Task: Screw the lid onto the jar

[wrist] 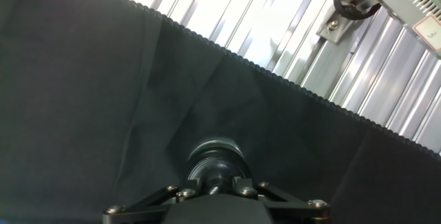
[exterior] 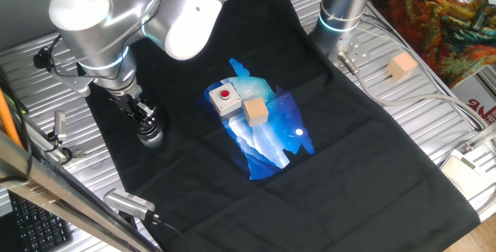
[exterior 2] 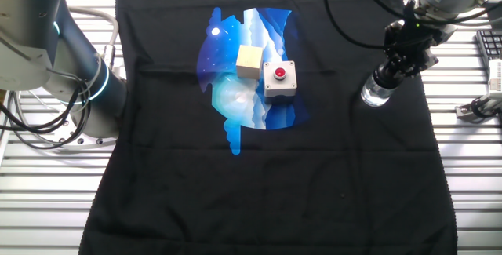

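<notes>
The jar (exterior: 153, 137) (exterior 2: 374, 94) is a small clear glass cylinder standing upright on the black cloth near its edge. The black lid (exterior 2: 387, 78) sits on top of the jar. My gripper (exterior: 143, 120) (exterior 2: 391, 71) comes straight down over it and is shut on the lid. In the hand view the gripper (wrist: 216, 181) shows two fingers (wrist: 195, 176) pressed against a dark round cap, with the jar (wrist: 217, 154) directly beneath. The lid's white piece is hidden.
A grey box with a red button (exterior: 225, 98) (exterior 2: 279, 79) and a tan wooden cube (exterior: 255, 112) (exterior 2: 249, 60) sit on the cloth's blue print. Another cube (exterior: 402, 67) lies on the slatted metal table. A second arm's base (exterior 2: 98, 90) stands at the cloth's far side.
</notes>
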Motion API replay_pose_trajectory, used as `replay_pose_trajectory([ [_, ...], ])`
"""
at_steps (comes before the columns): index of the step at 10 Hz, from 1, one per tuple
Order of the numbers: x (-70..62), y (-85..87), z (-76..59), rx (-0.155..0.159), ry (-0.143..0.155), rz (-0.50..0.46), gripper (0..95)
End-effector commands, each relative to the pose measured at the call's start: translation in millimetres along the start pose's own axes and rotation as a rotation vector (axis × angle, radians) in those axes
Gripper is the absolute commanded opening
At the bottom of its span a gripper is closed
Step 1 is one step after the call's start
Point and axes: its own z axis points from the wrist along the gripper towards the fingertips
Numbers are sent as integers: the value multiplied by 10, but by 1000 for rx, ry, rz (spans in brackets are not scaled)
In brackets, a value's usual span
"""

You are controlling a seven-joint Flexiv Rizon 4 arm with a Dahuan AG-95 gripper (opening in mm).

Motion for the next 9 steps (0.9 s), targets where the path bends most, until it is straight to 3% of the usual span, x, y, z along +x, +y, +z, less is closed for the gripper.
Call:
replay_pose_trajectory([
  [1,-3,-4,8,3,1,1,0],
  [9,-5,-8,27,-3,3,16,0],
])
